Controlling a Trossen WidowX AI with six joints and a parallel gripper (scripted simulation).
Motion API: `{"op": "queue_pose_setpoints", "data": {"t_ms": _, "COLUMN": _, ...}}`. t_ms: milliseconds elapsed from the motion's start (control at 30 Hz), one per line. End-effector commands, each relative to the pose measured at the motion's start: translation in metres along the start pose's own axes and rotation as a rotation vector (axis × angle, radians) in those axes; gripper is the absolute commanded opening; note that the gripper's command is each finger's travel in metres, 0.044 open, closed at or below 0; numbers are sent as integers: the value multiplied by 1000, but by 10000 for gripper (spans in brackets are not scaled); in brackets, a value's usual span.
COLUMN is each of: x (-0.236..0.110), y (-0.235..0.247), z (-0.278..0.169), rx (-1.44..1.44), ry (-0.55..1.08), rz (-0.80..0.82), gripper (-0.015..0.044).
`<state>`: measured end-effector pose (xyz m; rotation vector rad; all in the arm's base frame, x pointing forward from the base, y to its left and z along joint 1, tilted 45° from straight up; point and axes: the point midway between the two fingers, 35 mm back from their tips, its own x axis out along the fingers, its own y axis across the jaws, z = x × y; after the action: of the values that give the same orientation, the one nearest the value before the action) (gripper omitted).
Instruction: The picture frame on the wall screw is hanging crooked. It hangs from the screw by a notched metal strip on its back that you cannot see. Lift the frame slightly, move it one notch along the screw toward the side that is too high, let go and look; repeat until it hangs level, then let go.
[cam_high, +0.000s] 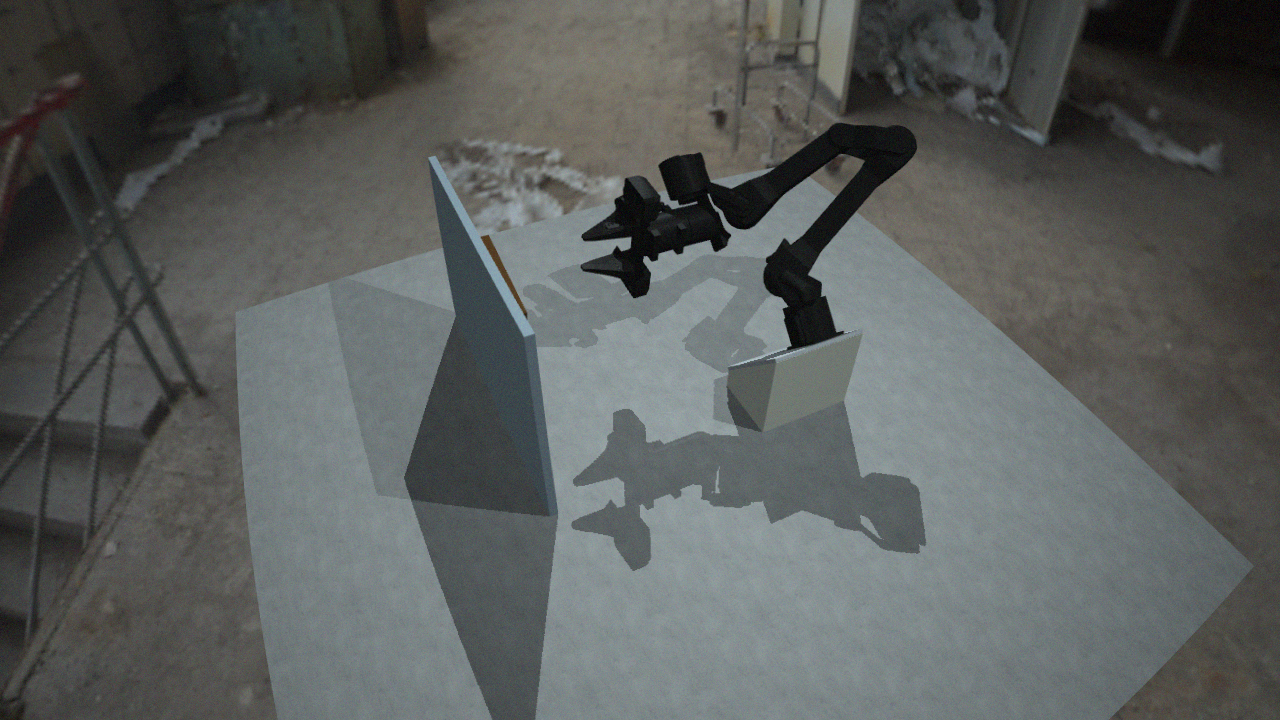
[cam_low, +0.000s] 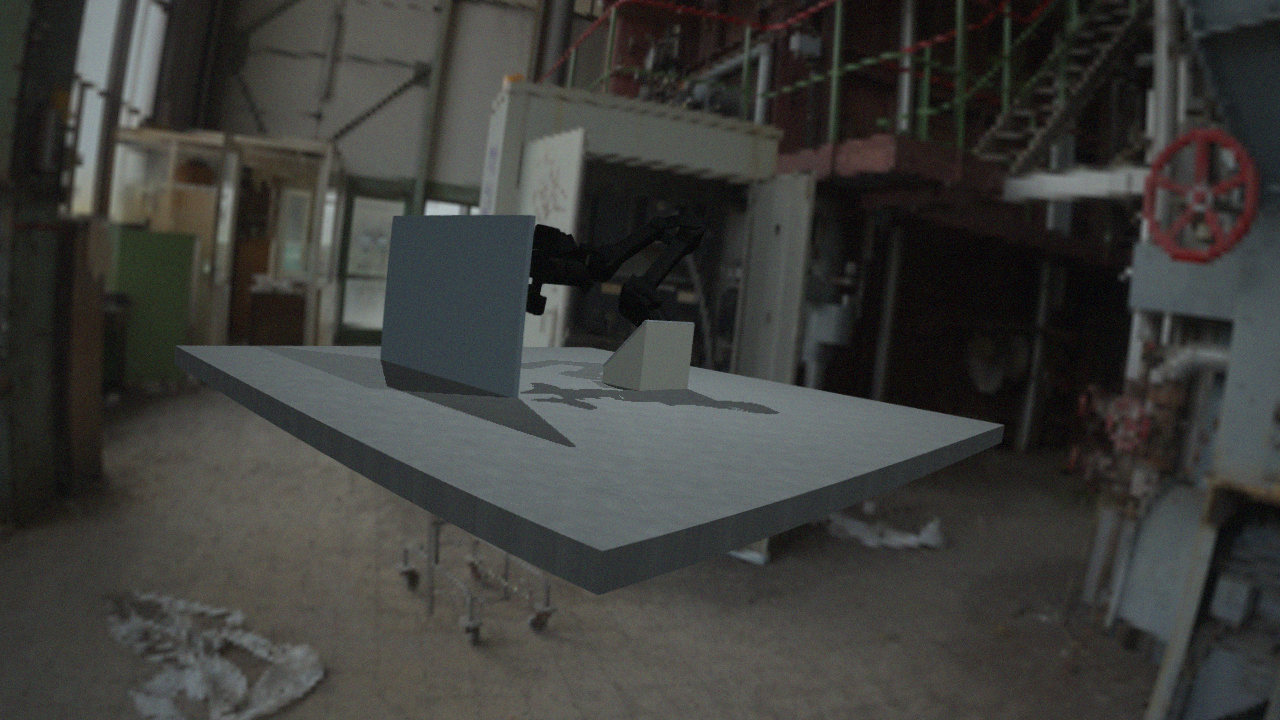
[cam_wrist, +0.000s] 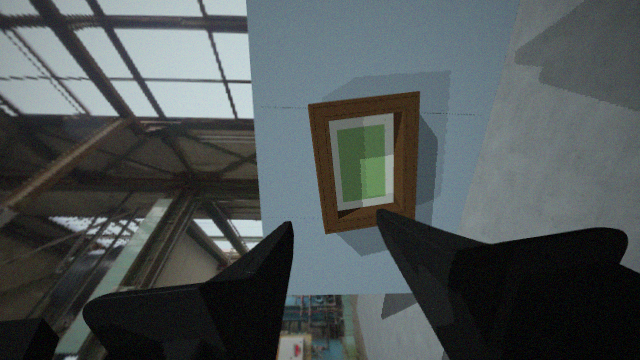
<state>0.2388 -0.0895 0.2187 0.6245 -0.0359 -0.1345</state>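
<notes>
The picture frame (cam_high: 504, 273) (cam_wrist: 325, 170), brown wood around a green picture, hangs on the blue wall panel (cam_high: 483, 358) (cam_low: 456, 304) (cam_wrist: 300, 40). The wrist view is turned, with the panel's top edge at its left. The frame sits crooked against that edge; its end towards the top of the wrist view is nearer the edge, so higher. The screw and notched strip are hidden. My gripper (cam_high: 583, 252) (cam_wrist: 334, 221) is open and empty, in front of the panel and apart from the frame. In the wrist view one fingertip overlaps the frame's lower border.
The panel stands upright on the grey table top (cam_high: 895, 626) (cam_low: 716, 465). The arm's pale wedge base (cam_high: 810, 385) (cam_low: 666, 358) stands on the same table. Shadows of the arm and panel fall across the table, and shadow lies around the frame.
</notes>
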Motion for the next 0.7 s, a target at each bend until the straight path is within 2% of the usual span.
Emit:
{"op": "queue_pose_setpoints", "data": {"t_ms": 0, "x": 2, "y": -2, "z": -1, "rx": 4, "ry": -3, "rz": -3, "gripper": 260}}
{"op": "queue_pose_setpoints", "data": {"t_ms": 400, "x": 5, "y": -2, "z": 0, "rx": 5, "ry": -3, "rz": -3, "gripper": 260}}
{"op": "queue_pose_setpoints", "data": {"t_ms": 667, "x": 50, "y": -2, "z": 5, "rx": 5, "ry": -5, "rz": -2, "gripper": 260}}
